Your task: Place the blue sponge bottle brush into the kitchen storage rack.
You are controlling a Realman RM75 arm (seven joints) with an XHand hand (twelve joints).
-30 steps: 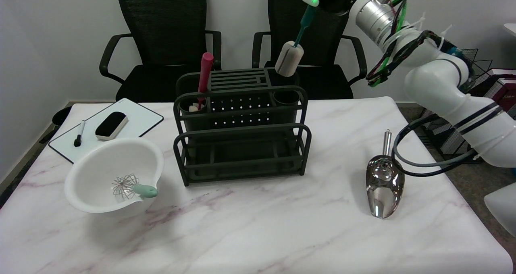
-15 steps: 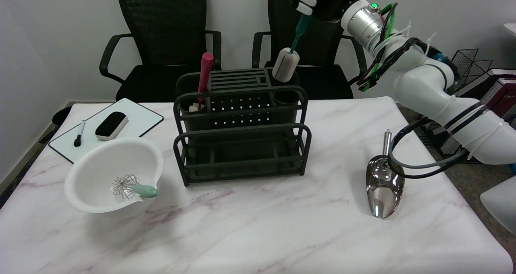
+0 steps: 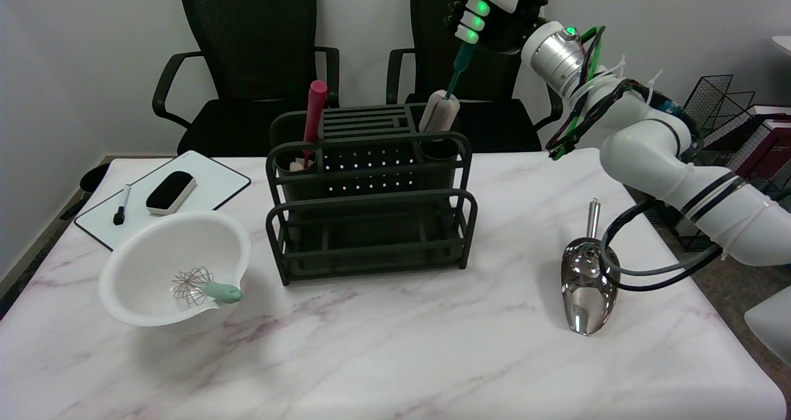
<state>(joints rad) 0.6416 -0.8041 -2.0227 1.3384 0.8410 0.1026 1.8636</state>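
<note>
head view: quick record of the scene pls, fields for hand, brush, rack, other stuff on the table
right hand: up high behind the rack, holds the brush by its handle
brush: bottle brush tilted, sponge end down at the rack's back right corner, handle leaning up and right
rack: dark storage rack mid table, red-handled tool standing in its left cup
left of rack: white bowl with whisk inside; whiteboard with eraser and marker
right of rack: metal scoop
task state: brush not released

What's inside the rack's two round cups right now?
The left cup holds a red-handled tool, pale at its base. The right cup looks empty; its bottom is hidden. The brush, held by the right hand, is being lowered at the rack's back corner.
</note>
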